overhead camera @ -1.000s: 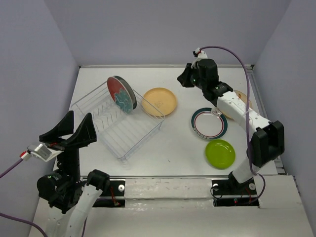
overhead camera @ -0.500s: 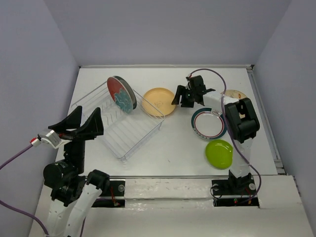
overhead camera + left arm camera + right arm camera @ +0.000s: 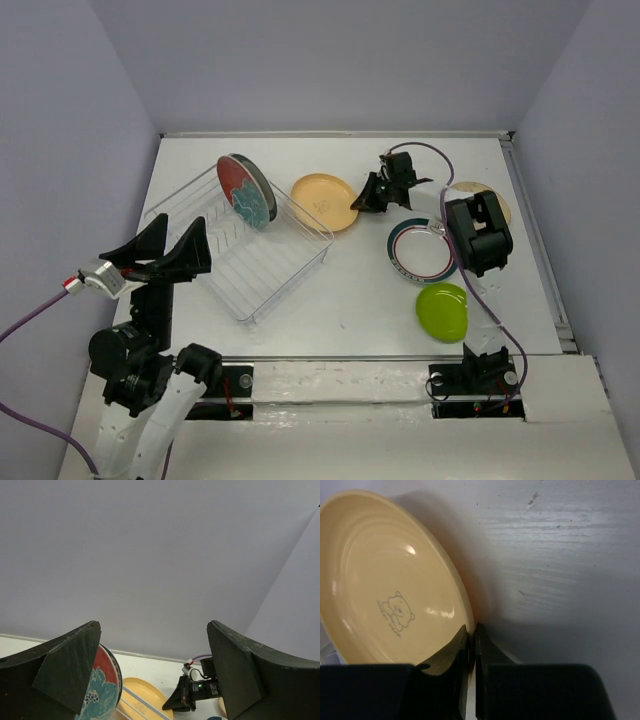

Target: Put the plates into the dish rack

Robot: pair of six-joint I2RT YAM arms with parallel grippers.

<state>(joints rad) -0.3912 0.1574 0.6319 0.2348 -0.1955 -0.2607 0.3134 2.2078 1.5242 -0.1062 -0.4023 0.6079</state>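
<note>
Right gripper (image 3: 471,630) pinches the rim of the yellow plate (image 3: 395,580), ready to lift it to the rack (image 3: 240,270) holding 1 red plate (image 3: 245,190); left gripper (image 3: 153,626) hangs spread wide.

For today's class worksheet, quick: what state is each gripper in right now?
Left gripper: open, holding nothing.
Right gripper: closed on the yellow plate, at its rim.
</note>
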